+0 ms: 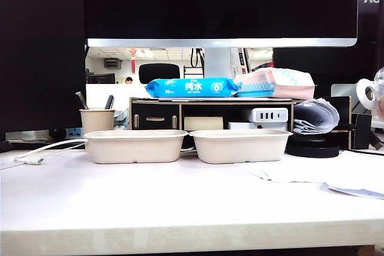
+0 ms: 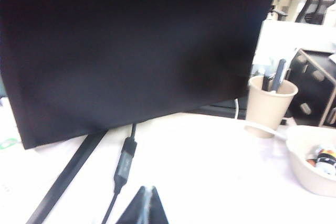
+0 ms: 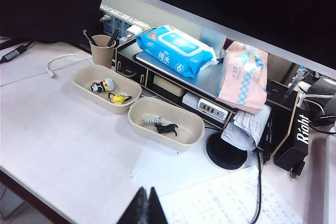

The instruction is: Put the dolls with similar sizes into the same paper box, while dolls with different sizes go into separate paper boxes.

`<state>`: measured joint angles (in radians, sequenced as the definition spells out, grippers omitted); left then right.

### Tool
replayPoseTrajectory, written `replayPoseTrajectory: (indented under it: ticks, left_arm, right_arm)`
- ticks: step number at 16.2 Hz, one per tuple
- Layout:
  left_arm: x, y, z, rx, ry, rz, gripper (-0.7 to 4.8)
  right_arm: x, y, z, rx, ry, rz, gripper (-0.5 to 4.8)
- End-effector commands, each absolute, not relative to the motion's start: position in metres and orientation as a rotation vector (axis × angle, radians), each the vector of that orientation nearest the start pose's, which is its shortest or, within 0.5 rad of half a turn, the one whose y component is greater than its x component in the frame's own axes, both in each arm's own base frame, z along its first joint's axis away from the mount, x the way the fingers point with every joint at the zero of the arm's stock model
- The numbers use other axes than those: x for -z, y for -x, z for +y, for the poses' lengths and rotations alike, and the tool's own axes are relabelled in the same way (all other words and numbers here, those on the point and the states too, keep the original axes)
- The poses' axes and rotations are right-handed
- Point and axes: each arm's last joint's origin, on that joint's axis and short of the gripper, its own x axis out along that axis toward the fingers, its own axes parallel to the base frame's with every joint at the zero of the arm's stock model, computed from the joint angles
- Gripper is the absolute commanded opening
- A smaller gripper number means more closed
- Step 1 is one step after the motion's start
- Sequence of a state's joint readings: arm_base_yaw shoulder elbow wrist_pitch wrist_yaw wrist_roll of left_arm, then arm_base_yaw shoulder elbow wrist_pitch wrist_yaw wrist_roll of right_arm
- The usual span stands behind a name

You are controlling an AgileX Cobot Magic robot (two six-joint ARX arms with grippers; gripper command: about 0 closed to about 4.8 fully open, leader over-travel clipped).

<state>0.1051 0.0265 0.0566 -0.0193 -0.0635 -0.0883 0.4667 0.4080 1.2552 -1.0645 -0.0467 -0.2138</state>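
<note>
"Right" on black stand [image 3: 302, 137], "6" on blue wipes pack [image 3: 176, 50]

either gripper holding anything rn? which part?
Nothing. Left gripper and right gripper are both shut on nothing, above the table; all four dolls lie in the paper boxes.

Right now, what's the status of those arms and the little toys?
Left pincer shut, empty, above the table's left. Right pincer shut, empty, near the front edge. Dolls: two in left box, two in right box. Nothing blocking.
</note>
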Motion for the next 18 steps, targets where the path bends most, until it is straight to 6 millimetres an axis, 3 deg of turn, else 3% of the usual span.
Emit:
replayPoseTrajectory:
  ticks: [1,3,18]
  left_arm:
    - [-0.1764,-0.0949,0.0104,-0.116,0.092,-0.044,-0.04]
    - [-0.1675,-0.0969,0.0091,-0.082,0.093,-0.021,-0.04]
    - [-0.1678,-0.0972,0.0050,-0.034,0.059,-0.021,-0.04]
  right_arm:
    - [-0.4127,0.0109,-0.0040,-0.530,0.246,0.143,-0.05]
    - [-0.4127,0.0110,-0.0040,-0.531,0.246,0.143,-0.05]
    - [-0.4127,0.0109,-0.0039,-0.531,0.246,0.143,-0.05]
